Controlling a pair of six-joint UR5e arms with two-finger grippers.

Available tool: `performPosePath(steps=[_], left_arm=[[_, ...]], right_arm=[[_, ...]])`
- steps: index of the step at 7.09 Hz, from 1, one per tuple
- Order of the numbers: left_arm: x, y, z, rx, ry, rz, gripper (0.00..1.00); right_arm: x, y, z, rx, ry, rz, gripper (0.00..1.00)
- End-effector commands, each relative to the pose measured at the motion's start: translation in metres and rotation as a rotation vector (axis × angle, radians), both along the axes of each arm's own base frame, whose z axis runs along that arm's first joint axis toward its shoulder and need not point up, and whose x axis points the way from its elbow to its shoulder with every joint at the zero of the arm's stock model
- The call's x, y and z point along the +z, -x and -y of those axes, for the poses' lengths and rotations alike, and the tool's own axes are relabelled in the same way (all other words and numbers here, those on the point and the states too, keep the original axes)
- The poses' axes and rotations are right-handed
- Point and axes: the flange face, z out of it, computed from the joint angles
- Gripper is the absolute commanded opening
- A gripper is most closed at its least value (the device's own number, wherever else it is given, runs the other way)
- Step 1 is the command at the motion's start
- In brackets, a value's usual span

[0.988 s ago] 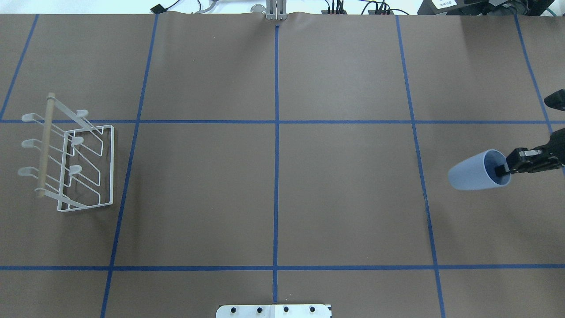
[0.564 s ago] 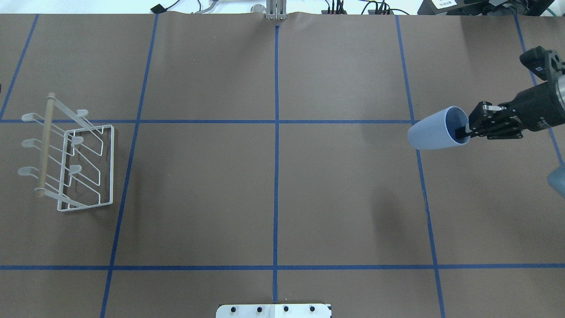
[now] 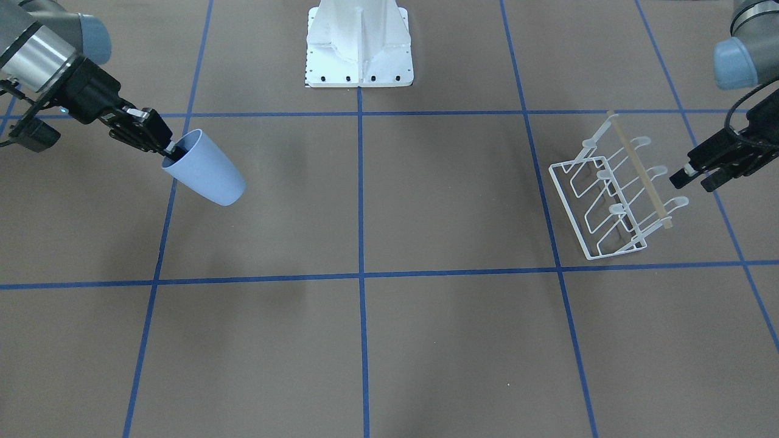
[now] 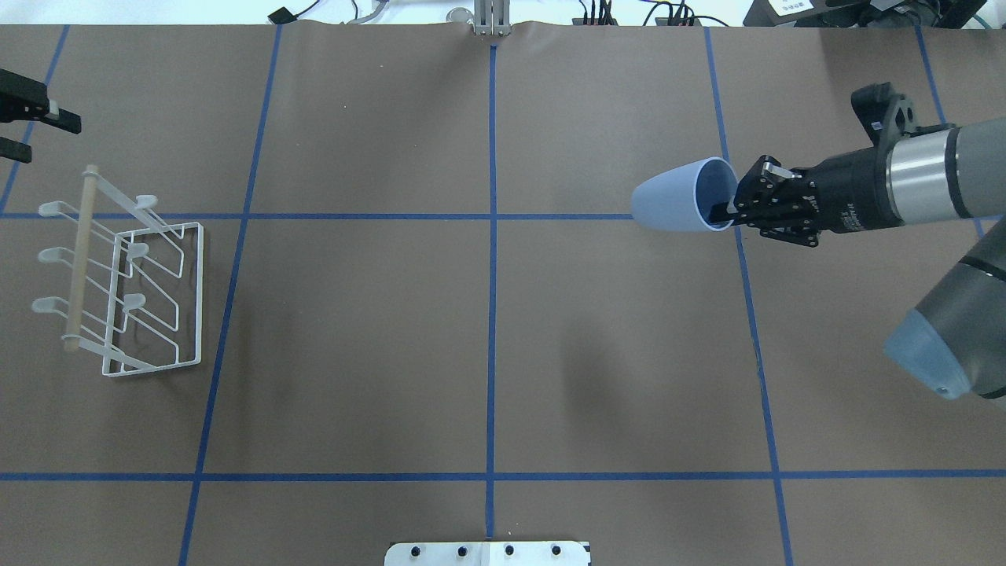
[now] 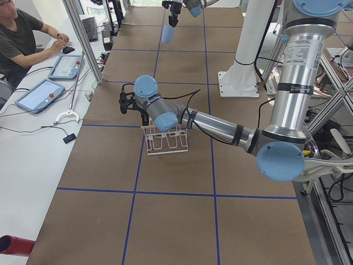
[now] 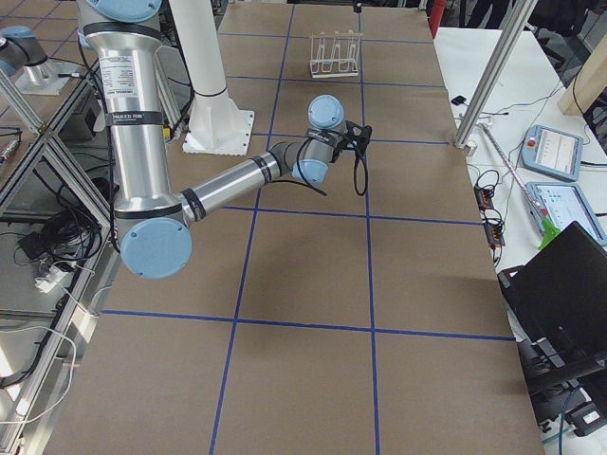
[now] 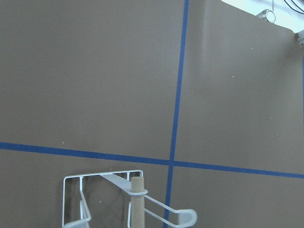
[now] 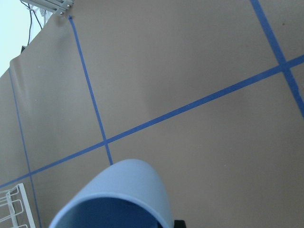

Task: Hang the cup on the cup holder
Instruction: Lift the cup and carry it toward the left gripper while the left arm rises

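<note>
A: Tool first. What did we log?

B: Right gripper [image 4: 727,212] was clamped on the cup [image 4: 668,206] at the rim, one finger inside and one outside. We marked the cup as off the table [image 4: 354,354], tipped nearly sideways, its mouth at the gripper and its bottom pointing toward the rack [image 4: 118,275].

A: Where was it on the table?

B: On the robot's right half, well apart from the rack, which stood at the far left end.

A: Progress?

B: We judged the pickup done. Carrying it across, turning it mouth-down and slipping it onto a prong [image 4: 49,208] were all left. No prong had anything on it.

A: The other arm?

B: Left gripper [image 4: 51,140] had its fingers apart and held nothing. It hung near the rack's far end, not touching it.

A: Anything in the way?

B: Between cup and rack we saw only tape lines [image 4: 492,314]. The base plate [image 3: 359,61] sat back by the robot, off that line. We flagged the left gripper as the one likely obstacle, since it was so near the rack. The thin wire rack also looked easy to nudge.
</note>
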Motion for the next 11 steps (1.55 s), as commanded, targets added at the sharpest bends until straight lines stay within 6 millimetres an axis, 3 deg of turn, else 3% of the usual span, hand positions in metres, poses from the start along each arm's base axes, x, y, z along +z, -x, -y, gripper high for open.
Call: performPosePath(steps=[1, 2, 3, 6, 7, 8, 10, 11], left_arm=[[-0.043, -0.029, -0.001, -0.019, 0.058, -0.113, 0.98], [-0.069, -0.05, -0.002, -0.009, 0.079, -0.17, 0.98], [-0.088, -0.067, -0.005, -0.003, 0.098, -0.216, 0.98], [-0.121, -0.126, -0.052, 0.06, 0.105, -0.43, 0.98], [-0.128, -0.147, -0.069, 0.098, 0.15, -0.494, 0.98], [-0.142, -0.147, -0.069, 0.061, 0.156, -0.573, 0.98], [-0.152, -0.166, -0.083, 0.032, 0.154, -0.78, 0.98], [-0.158, -0.164, -0.088, 0.055, 0.238, -0.831, 0.98]], right_arm=[[-0.056, 0.047, -0.016, 0.008, 0.046, 0.152, 0.0], [-0.065, 0.075, -0.042, 0.004, 0.008, 0.24, 0.0], [-0.076, 0.094, -0.051, 0.003, -0.004, 0.294, 0.0], [-0.13, 0.11, -0.063, -0.052, 0.007, 0.432, 0.0], [-0.135, 0.109, -0.071, -0.07, -0.013, 0.479, 0.0], [-0.139, 0.112, -0.078, -0.09, -0.025, 0.506, 0.0], [-0.147, 0.11, -0.091, -0.134, 0.008, 0.597, 0.0], [-0.151, 0.11, -0.092, -0.137, 0.004, 0.607, 0.0]])
